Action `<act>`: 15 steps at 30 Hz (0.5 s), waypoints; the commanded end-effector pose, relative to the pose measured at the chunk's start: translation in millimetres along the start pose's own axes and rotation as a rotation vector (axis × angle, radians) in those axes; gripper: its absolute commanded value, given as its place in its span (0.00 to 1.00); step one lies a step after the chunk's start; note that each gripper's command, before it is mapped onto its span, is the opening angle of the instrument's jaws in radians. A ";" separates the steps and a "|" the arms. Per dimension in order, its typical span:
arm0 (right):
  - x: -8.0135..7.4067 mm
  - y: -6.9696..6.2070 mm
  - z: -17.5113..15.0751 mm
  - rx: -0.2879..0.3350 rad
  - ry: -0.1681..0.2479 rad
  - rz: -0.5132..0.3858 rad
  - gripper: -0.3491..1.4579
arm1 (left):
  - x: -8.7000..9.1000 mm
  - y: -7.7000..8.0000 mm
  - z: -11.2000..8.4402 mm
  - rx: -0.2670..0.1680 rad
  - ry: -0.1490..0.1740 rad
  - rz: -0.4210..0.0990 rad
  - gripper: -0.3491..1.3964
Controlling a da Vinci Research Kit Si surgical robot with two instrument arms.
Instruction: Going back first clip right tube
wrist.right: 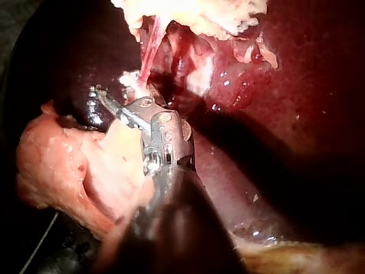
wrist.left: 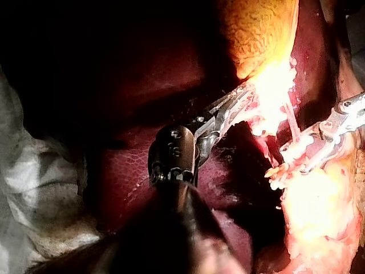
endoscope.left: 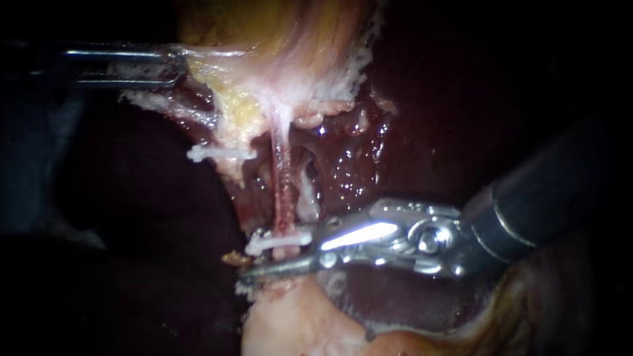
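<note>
The right instrument has its jaws apart, and the white clip sits just at their tips, closed across the right tube. This tube is a thin pink cord running from the jaws up to the gallbladder, so I judge that the way back goes along the shaft, across the tube's axis. The left instrument, farther away, has its jaws closed on the gallbladder's edge and keeps the tube tight.

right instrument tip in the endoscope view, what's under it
Pale tissue lies beneath the right instrument, with a white clip on the tube just above. Where the tube meets the tissue is covered.
</note>
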State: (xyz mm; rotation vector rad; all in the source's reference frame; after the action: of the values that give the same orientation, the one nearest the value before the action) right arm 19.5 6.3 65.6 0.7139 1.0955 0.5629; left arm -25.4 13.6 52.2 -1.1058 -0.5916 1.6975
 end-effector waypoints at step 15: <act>-0.4 0.7 -9.8 -0.045 -0.019 -0.307 0.47 | 0.0 -0.1 -0.1 0.002 0.001 0.000 0.00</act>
State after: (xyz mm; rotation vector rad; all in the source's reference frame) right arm 9.4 9.1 63.3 0.4935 1.1473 0.3080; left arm -25.3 13.6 52.2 -1.1061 -0.5897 1.6976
